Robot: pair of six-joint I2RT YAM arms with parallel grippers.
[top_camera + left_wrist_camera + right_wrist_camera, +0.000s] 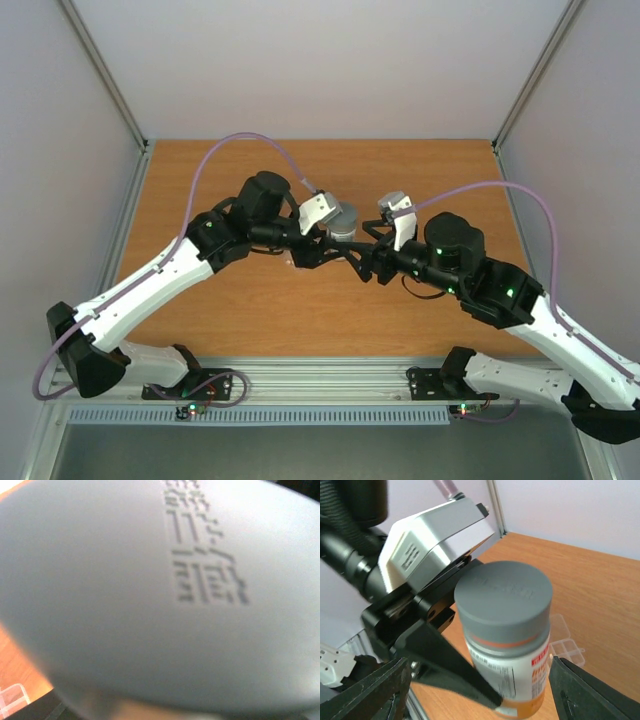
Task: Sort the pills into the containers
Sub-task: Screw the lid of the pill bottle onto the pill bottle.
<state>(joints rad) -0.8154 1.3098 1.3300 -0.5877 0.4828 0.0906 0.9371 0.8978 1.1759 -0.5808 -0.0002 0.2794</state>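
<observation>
Pale walls close in a wooden tabletop (230, 300), and both arms meet above its middle around a single pill bottle (515, 670). The left end effector (335, 240) is clenched on the bottle's labelled body. One black finger presses its side in the right wrist view, while the other is hidden behind it. This grip holds the bottle upright and clear of the wood, probably so it cannot turn while the other arm works the top. The grey cap (504, 595) is on and fills the left wrist camera as a blur with raised lettering. The right end effector (477, 692) is released: its two dark fingers stand wide apart on either side of the bottle and touch nothing. That placement suits closing on the cap to twist it off, though this is a judgement. No pills can be seen; they are presumably inside the closed bottle. The clear pill box (567, 645) lies flat on the tabletop just beyond the bottle, with some of its small cells showing. I cannot tell whether any cell holds anything. Sorting appears not to have begun.
</observation>
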